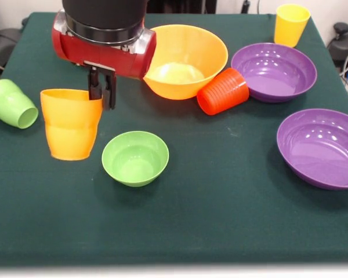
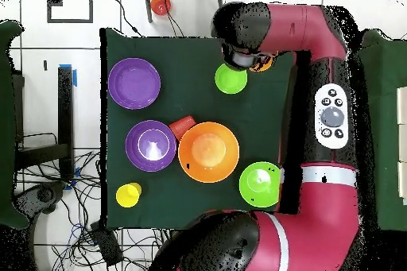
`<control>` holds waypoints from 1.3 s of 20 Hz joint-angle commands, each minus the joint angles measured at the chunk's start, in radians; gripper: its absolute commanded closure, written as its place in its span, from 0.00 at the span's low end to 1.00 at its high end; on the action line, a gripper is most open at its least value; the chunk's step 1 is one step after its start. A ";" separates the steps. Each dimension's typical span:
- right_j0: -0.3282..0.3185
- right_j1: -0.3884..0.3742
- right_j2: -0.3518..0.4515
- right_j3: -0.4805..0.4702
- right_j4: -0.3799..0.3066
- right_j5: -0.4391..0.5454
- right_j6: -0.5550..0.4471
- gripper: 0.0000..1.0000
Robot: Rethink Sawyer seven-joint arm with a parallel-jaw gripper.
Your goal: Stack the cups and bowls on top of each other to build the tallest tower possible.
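Barely starting: pincer (image 1: pixel 101 94) clamping the orange cup's (image 1: pixel 71 123) right rim, upright beside the small green bowl (image 1: pixel 135 157); no tower yet, all bowls and cups scattered singly across the surface (image 1: pixel 220 197).

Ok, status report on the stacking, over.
Gripper at orange cup's rim, closure unclear. Nothing stacked yet; the big orange bowl sits apart. Red cup lying on its side.
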 commanded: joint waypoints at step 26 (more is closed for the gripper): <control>0.061 0.054 -0.168 0.337 0.054 -0.325 0.134 1.00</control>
